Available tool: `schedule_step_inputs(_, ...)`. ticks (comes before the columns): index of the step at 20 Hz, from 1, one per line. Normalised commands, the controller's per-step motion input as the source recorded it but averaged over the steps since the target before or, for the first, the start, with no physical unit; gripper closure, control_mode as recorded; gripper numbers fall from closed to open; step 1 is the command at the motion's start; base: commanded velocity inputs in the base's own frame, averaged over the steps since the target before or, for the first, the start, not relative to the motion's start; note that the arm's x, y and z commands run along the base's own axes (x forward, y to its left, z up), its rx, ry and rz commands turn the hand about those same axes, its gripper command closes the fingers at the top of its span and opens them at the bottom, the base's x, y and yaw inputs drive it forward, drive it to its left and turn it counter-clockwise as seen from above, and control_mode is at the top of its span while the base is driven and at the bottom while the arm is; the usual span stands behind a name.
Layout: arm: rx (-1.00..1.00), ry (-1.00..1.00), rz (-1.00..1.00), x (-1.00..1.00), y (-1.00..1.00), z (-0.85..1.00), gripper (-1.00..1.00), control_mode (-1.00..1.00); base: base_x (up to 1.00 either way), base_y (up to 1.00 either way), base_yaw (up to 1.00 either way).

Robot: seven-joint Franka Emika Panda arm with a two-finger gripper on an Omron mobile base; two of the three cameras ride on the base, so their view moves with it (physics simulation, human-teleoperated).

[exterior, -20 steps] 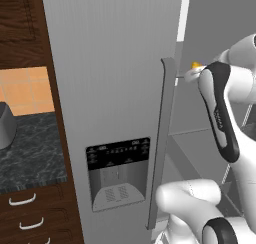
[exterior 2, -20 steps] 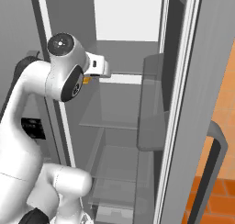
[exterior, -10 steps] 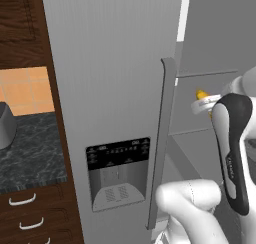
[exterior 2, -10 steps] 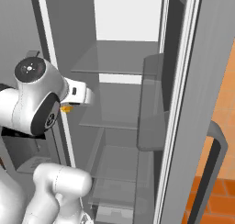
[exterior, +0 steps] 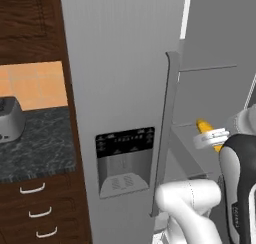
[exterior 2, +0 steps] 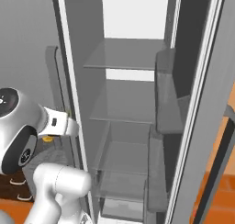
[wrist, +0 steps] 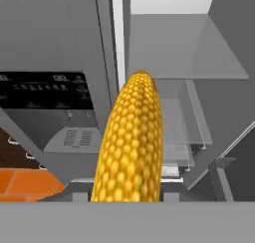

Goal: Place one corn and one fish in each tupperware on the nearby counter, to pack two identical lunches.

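Note:
A bright-yellow corn (wrist: 130,142) juts up from the bottom of the hand view, lengthwise between the jaws. From the left base camera the corn (exterior: 202,126) pokes out of my gripper (exterior: 208,133), which is shut on it, in front of the fridge's open side. From the right, the gripper (exterior 2: 69,126) hangs left of the fridge opening, with a bit of corn (exterior 2: 47,138) below it. The black marbled counter (exterior: 37,145) lies far left. The fish and the tupperware are out of view.
The closed fridge door (exterior: 125,63) with its dispenser panel (exterior: 125,160) and tall handle (exterior: 167,133) stands just left of the gripper. Bare glass shelves (exterior 2: 126,110) fill the open compartment; the open door (exterior 2: 206,99) hangs at right. A grey appliance (exterior: 10,120) sits on the counter.
The arm has come down and back out of the fridge with the corn, from upper-shelf height to beside the door handle's lower half.

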Motion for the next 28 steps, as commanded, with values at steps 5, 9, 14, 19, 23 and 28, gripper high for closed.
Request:
schedule_step_inputs(5,0.0,0.0,0.0,0.0,0.0,0.0,1.0,1.0,-0.74,1.0,0.0)
schedule_step_inputs(9,0.0,0.0,0.0,0.0,0.0,0.0,1.0,1.0,-0.1,1.0,0.0)
schedule_step_inputs(14,0.0,0.0,0.0,0.0,0.0,0.0,1.0,1.0,0.01,1.0,0.0)
schedule_step_inputs(19,0.0,0.0,0.0,0.0,0.0,0.0,1.0,1.0,0.08,1.0,0.0)
schedule_step_inputs(23,0.0,0.0,0.0,0.0,0.0,0.0,1.0,1.0,0.54,1.0,0.0)
schedule_step_inputs(28,0.0,0.0,0.0,0.0,0.0,0.0,1.0,1.0,0.87,1.0,0.0)
